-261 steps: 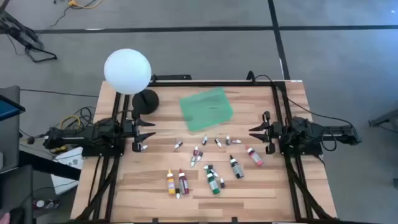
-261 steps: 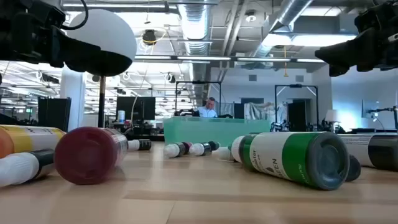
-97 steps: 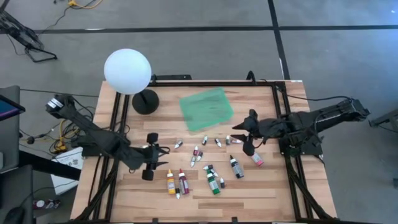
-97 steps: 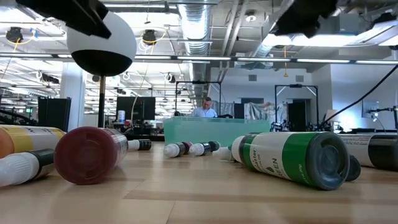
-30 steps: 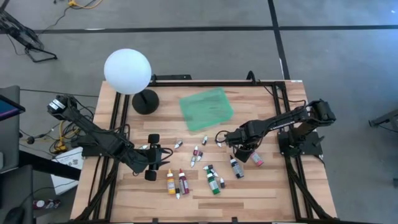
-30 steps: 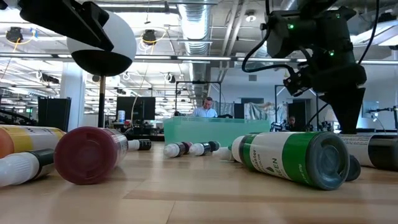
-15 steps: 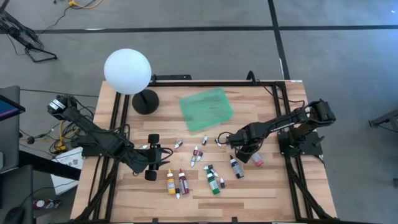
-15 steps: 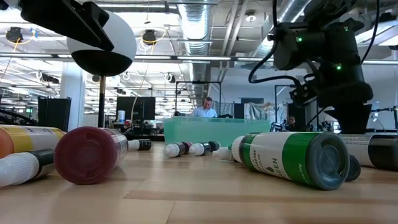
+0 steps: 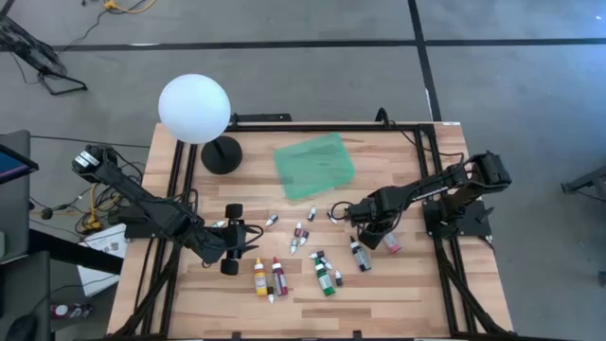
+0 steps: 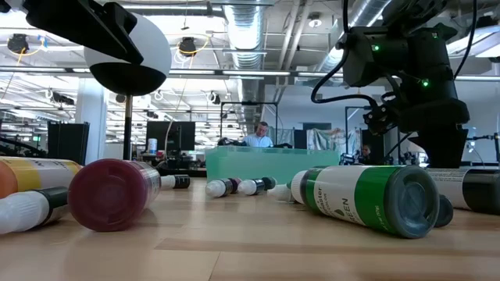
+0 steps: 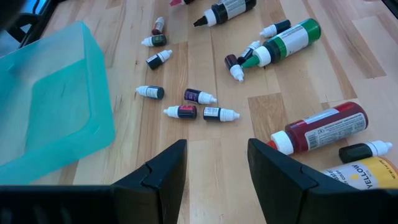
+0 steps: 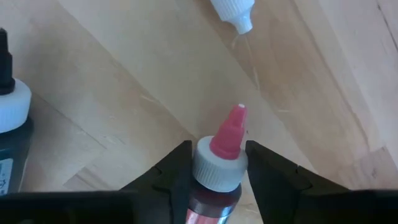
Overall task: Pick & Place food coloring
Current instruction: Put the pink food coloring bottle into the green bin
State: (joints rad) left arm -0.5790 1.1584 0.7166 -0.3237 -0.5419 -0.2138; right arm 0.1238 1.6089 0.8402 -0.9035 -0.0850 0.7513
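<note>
The food coloring bottles lie on their sides across the wooden table: yellow, red, green, dark and several tiny droppers. A pink bottle lies near the right side, and my right gripper points down over its nozzle end, part open. My left gripper hangs open above the table, left of the yellow bottle, with nothing between its fingers. My right gripper does not yet grip the pink bottle's white collar, just behind the pink nozzle, between its two fingers. The fingers come from above, pointing down, and lie across the bottle. The bottle lies on its side on the table.
A flat green tray sits at the table's far middle. A lamp with a white globe stands at the far left corner. Another dropper tip lies just beyond the pink nozzle, and the dark bottle lies close beside my right gripper.
My right gripper has gone a little toward the table's near edge and down, over the pink bottle's nozzle end. The bottles lie where they were.
</note>
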